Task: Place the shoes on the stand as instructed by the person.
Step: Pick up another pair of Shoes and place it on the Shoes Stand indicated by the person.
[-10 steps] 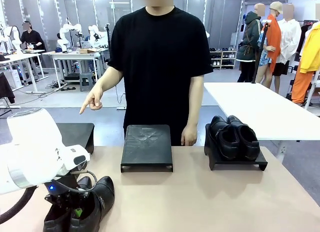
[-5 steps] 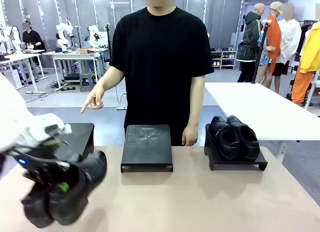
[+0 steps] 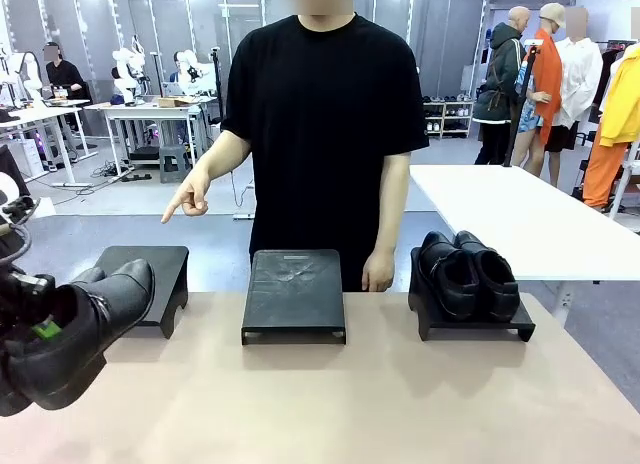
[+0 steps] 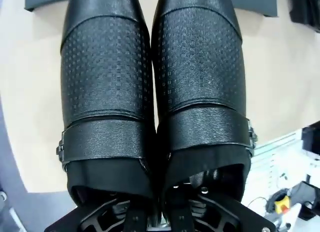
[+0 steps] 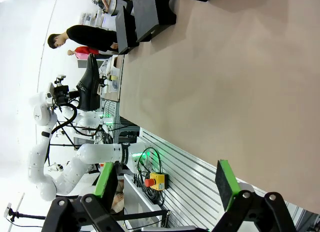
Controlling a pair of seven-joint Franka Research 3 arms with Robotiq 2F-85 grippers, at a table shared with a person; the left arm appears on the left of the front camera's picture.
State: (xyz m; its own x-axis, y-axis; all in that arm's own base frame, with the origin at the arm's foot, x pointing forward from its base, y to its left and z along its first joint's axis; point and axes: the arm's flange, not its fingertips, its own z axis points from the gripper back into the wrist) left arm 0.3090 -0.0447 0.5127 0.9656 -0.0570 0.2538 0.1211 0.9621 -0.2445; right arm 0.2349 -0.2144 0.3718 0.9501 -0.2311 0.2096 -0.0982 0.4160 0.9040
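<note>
— Where is the buckled pair (image 3: 75, 329)?
— In the air over the near left corner of the table (image 3: 380, 394), with the two shoes pressed side by side. The left gripper (image 4: 162, 214) is clamped on them at the heel openings.
— What about the surface and the room?
— The tabletop is plain beige. Three black stands sit along its far edge: the left stand (image 3: 150, 269) and middle stand (image 3: 293, 294) are bare, and the other pair (image 3: 468, 274) is on the right stand (image 3: 475, 329). Beyond are a grey floor, a white table (image 3: 520, 219) and workbenches.
— Which way do the held shoes point?
— Their long axis slants, heels low by the near left corner. The toes are raised toward the left stand.
— And the person (image 3: 320, 134)?
— Standing behind the far edge, one hand (image 3: 187, 199) pointing down toward the left stand.
— And the right gripper (image 5: 166, 184)?
— Its jaws are spread wide with nothing between them, off the table's edge.
</note>
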